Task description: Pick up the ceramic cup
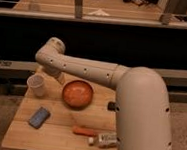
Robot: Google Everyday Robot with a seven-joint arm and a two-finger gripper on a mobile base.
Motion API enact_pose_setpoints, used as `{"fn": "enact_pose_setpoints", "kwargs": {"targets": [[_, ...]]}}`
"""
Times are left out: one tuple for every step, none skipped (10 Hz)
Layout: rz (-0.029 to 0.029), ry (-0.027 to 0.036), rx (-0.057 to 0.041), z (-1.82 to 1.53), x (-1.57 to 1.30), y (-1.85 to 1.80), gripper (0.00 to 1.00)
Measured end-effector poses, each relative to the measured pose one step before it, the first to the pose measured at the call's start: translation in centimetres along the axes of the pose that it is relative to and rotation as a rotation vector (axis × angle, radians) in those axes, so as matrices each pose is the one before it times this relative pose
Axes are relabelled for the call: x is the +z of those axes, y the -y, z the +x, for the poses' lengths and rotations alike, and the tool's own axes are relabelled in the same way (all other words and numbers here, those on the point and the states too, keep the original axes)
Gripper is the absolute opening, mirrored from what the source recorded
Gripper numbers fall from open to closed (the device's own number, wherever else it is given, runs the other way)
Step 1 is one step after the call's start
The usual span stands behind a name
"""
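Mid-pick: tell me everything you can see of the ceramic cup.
The ceramic cup is small, plain white, slightly tapered, no handle showing. It stands upright, mouth up, near the wooden table's back left corner, left of the orange bowl and apart from it. The gripper hangs just right of its rim; contact cannot be told.

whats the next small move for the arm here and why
Probably shift the gripper a little left toward the ceramic cup. It hangs just right of the upright cup, between it and the orange bowl, and is not yet around the cup.
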Motion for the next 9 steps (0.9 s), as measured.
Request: {"fn": "enact_pose_setpoints", "kwargs": {"targets": [[0.00344, 0.00641, -0.01433, 0.013, 0.367, 0.024, 0.79], [0.00174, 0.00375, -0.00625, 0.062, 0.159, -0.053, 0.79], [0.00688, 0.0101, -0.01571, -0.351, 0.405, 0.454, 0.79], [0.0043, 0.00842, -0.00801, -0.279, 0.447, 0.233, 0.79], [0.00256, 0.00401, -0.00413, -0.074, 0.302, 0.083, 0.79], [0.00545, 0.01189, -0.01049, -0.283, 0.807, 0.188, 0.79], [0.00405, 0.0028, -0.00673, -0.031, 0.172, 0.16, 0.79], [0.00283, 0.00558, -0.00378, -0.09, 0.239, 0.059, 0.79], [0.00331, 0.0037, -0.0022, -0.023, 0.304, 0.018, 0.79]]}}
